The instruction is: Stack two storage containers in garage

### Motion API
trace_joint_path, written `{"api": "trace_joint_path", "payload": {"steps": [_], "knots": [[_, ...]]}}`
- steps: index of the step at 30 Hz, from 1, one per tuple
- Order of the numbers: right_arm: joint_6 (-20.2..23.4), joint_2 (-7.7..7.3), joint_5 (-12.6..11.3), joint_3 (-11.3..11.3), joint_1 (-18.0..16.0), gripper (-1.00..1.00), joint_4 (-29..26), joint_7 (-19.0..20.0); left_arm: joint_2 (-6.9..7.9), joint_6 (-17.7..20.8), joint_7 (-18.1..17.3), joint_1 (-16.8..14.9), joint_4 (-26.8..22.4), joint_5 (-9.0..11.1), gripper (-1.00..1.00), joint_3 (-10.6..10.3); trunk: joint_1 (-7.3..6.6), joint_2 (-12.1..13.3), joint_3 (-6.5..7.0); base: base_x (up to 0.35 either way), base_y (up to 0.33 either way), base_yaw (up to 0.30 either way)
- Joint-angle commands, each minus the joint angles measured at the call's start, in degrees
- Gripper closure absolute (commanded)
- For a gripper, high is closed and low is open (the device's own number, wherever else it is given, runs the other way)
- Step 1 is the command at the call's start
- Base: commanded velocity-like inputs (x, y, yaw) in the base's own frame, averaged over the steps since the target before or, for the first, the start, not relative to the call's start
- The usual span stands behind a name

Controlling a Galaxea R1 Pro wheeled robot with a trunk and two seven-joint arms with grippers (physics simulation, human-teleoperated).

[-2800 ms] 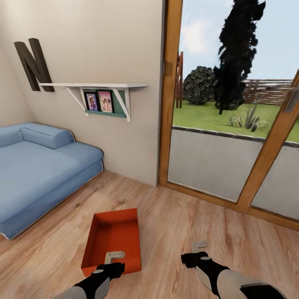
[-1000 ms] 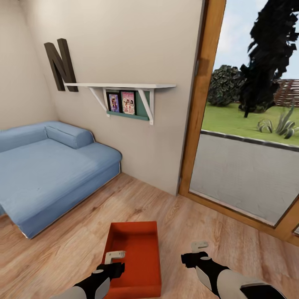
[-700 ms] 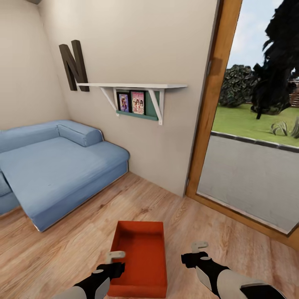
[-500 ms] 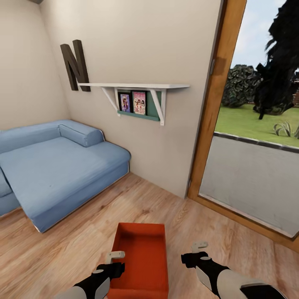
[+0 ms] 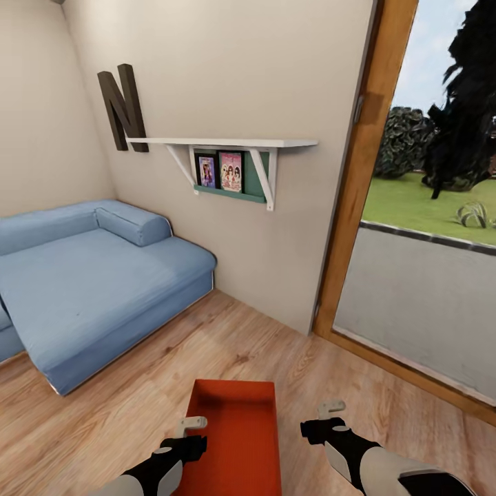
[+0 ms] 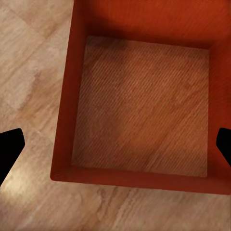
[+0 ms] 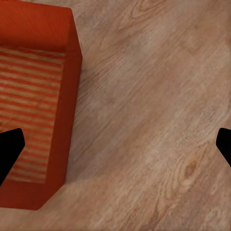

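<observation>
Storage container is sitting between my arms; I'm hovering left gripper and right gripper, both spread, for a two-sided lift.

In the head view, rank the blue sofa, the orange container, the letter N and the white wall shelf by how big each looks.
1. blue sofa
2. orange container, though it is nearest the camera and cut off by the frame edge
3. white wall shelf, long but thin, so its rank against the container is unsure
4. letter N
</observation>
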Motion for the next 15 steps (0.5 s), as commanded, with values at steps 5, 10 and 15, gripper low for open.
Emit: {"api": "trace_joint_path", "payload": {"steps": [5, 10, 15], "knots": [[-0.2, 0.02, 0.1, 0.4, -0.1, -1.0, 0.1, -0.3, -0.02, -0.2, 0.1, 0.0, 0.1, 0.1, -1.0, 0.3, 0.0, 0.0, -0.05, 0.102, 0.0, 0.0], [-0.2, 0.02, 0.1, 0.4, -0.1, -1.0, 0.1, -0.3, -0.02, -0.2, 0.1, 0.0, 0.1, 0.1, -1.0, 0.3, 0.0, 0.0, -0.05, 0.222, 0.0, 0.0], [-0.2, 0.02, 0.1, 0.4, 0.0, -1.0, 0.1, -0.3, -0.02, -0.2, 0.1, 0.0, 0.1, 0.1, -1.0, 0.3, 0.0, 0.0, -0.05, 0.076, 0.0, 0.0]]}}
